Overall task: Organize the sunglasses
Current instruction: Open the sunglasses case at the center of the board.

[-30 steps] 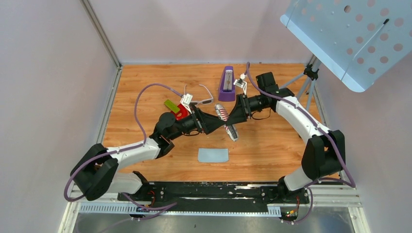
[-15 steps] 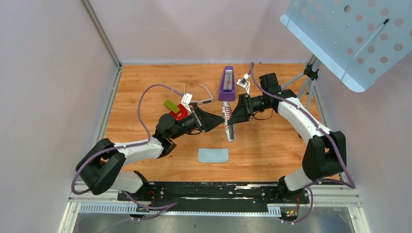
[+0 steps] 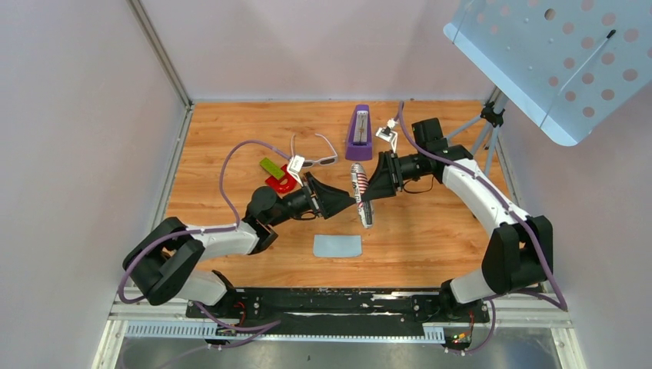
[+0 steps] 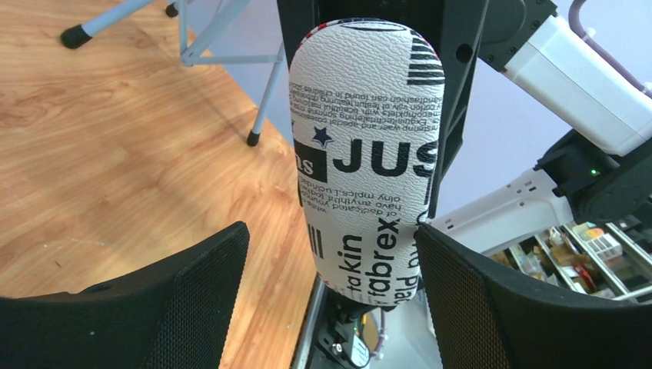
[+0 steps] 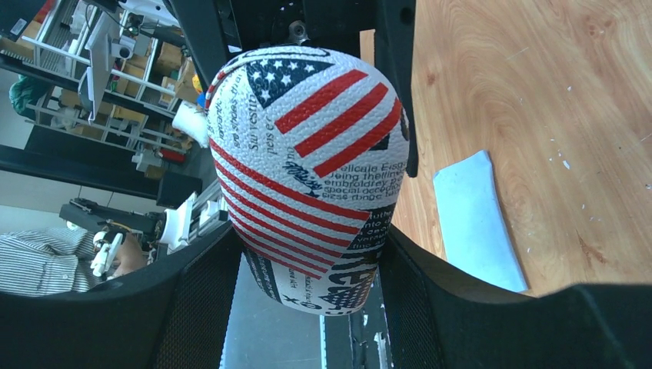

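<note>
The sunglasses [image 3: 323, 161] lie on the wooden table behind the left arm, white frame, dark lenses, arms unfolded; no gripper touches them. A stars-and-stripes case [image 3: 367, 217] hangs above the table between the two arms. My right gripper [image 5: 309, 234] is shut on the case [image 5: 307, 154], both pads pressed against its sides. My left gripper [image 4: 330, 231] stands open around the other face of the case [image 4: 365, 146]. Its right pad sits at the case's edge, and a wide gap shows on the left. In the top view the left gripper [image 3: 352, 201] meets the right gripper [image 3: 364, 198] at the case.
A light blue cloth [image 3: 337, 245] lies flat on the table near the front, below the case. A purple metronome [image 3: 358, 132] stands at the back. Red and green objects [image 3: 278, 175] lie left of the left wrist. A tripod [image 3: 486, 131] with a perforated board stands at the right.
The case has turned from slanted to nearly straight front to back. My left gripper has barely moved, still at the case. The right gripper keeps its hold.
</note>
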Robot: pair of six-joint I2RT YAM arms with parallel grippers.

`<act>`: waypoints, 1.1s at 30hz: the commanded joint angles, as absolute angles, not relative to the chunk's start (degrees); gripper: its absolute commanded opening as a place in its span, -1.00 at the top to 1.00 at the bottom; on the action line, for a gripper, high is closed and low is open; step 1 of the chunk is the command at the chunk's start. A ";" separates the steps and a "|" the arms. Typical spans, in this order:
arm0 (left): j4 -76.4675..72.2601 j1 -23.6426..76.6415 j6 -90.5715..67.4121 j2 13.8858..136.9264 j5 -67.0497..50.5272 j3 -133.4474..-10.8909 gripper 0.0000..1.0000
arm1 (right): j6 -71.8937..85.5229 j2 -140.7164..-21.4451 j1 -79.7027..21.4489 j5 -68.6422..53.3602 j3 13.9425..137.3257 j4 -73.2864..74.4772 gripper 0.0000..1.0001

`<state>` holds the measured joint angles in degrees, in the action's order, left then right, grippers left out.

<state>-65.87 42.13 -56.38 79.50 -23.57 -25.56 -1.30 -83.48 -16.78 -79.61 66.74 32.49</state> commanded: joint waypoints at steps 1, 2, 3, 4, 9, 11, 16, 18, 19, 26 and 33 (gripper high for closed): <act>-62.60 42.27 -52.87 77.73 -22.29 -26.94 -0.70 | -1.58 -82.13 -17.30 -80.56 65.70 32.09 0.70; -61.64 42.28 -52.15 77.41 -22.25 -27.65 -0.72 | -1.58 -82.45 -17.30 -80.64 65.59 32.04 0.71; -61.26 42.28 -51.76 77.43 -22.30 -28.33 -0.73 | -1.58 -82.59 -17.27 -80.68 65.50 32.00 0.72; -61.51 42.28 -51.55 77.57 -22.62 -28.83 -0.73 | -1.58 -82.66 -17.31 -80.68 65.36 31.92 0.72; -65.16 42.29 -52.80 79.86 -25.23 -30.98 -0.73 | -1.44 -82.63 -17.29 -81.25 64.69 31.38 0.73; -65.66 42.28 -53.47 80.59 -25.42 -31.43 -0.71 | -1.45 -82.62 -17.31 -81.82 64.51 31.30 0.73; -61.66 42.28 -52.93 82.38 -23.93 -32.51 -0.59 | -1.26 -82.12 -17.45 -83.35 64.25 30.95 0.73; -60.34 42.30 -52.53 83.57 -24.96 -33.06 -0.55 | -1.07 -82.01 -17.40 -83.75 64.25 30.77 0.73; -60.36 42.28 -52.66 84.03 -25.33 -33.05 -0.53 | -0.98 -82.05 -17.42 -84.46 64.31 30.64 0.74; -57.96 42.28 -50.27 83.80 -24.45 -30.90 -0.45 | -0.35 -81.65 -16.76 -89.47 65.56 29.84 1.00; -59.00 41.70 -50.00 82.45 -23.27 -26.55 -0.44 | -0.35 -81.84 -16.26 -93.80 64.41 29.80 1.00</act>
<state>-63.92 42.13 -53.34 82.06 -25.04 -30.61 -1.28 -83.09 -16.82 -80.73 64.62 30.44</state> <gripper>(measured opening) 0.726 0.643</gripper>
